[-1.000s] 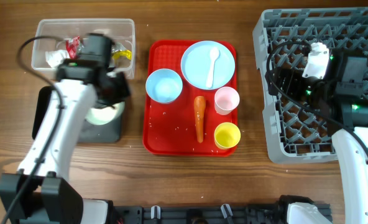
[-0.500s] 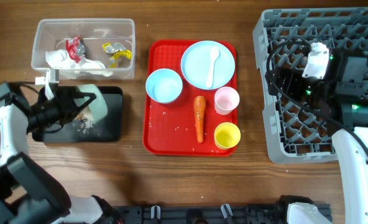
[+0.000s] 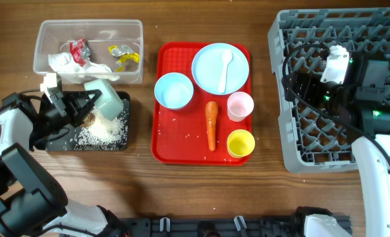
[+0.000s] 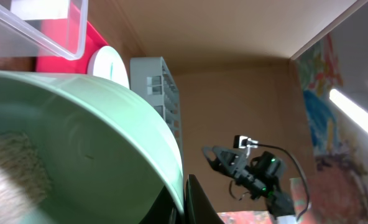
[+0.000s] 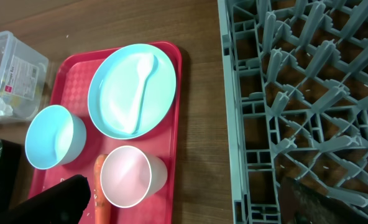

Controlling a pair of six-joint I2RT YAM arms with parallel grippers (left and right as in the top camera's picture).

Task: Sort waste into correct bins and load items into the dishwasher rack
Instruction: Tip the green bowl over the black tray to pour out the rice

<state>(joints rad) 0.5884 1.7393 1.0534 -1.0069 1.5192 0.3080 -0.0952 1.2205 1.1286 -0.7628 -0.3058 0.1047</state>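
Note:
My left gripper (image 3: 83,106) is shut on the rim of a pale green bowl (image 3: 104,97) and holds it tipped over the black tray (image 3: 50,142). White rice (image 3: 106,128) lies spilled on that tray. In the left wrist view the bowl (image 4: 78,155) fills the lower left of the frame, with a finger against its rim (image 4: 193,199). The clear tub (image 3: 50,29) holds the napkin (image 3: 66,62) and wrappers (image 3: 126,56). The red tray (image 3: 182,145) carries a second bowl (image 3: 174,90), the plate (image 3: 211,69) with the spoon (image 3: 226,66), the carrot (image 3: 211,125), the pink cup (image 3: 240,106) and the yellow cup (image 3: 240,143). My right gripper (image 3: 295,84) is open and empty over the rack (image 3: 294,145).
In the right wrist view, the open right gripper (image 5: 190,202) hangs over the rack. The pink cup (image 5: 131,177) and plate (image 5: 134,90) lie just to its left. Rice grains dot the red tray.
The left arm swung left over the black tray and tipped the bowl. Rice has poured out onto the black tray. The right arm has not moved.

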